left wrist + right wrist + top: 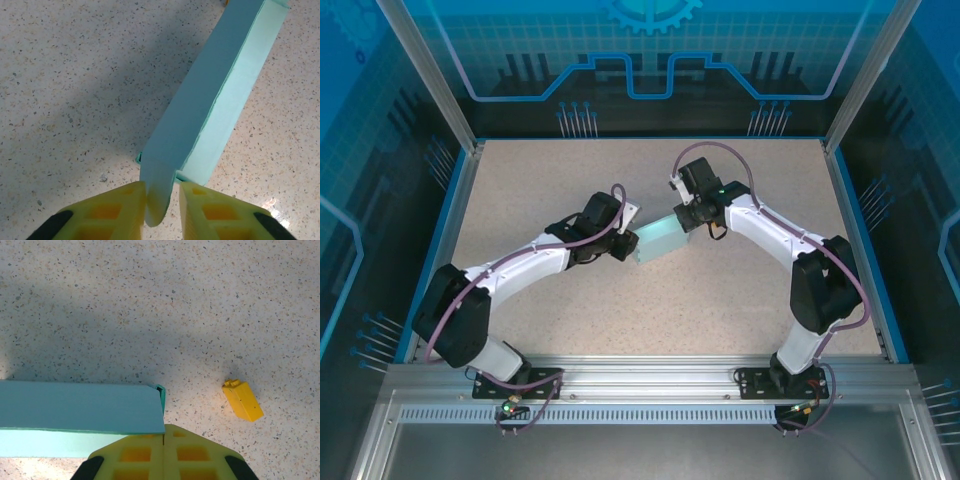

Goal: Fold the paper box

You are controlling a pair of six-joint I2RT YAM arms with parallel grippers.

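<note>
Left tool (pixel 162 194) closes around paper box (pixel 220 90) flap, right tool (pixel 164 434) pinches its end, both reaching inward.

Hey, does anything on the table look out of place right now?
A small yellow block lies loose on the table, apart from the paper box; it looks like a stray. The box itself shows no tear.

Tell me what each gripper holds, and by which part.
The left gripper holds nothing yet; it is closing around a rounded tab at the paper box's end. The right gripper, shut at the box's opposite corner, seems to pinch its thin edge.
</note>
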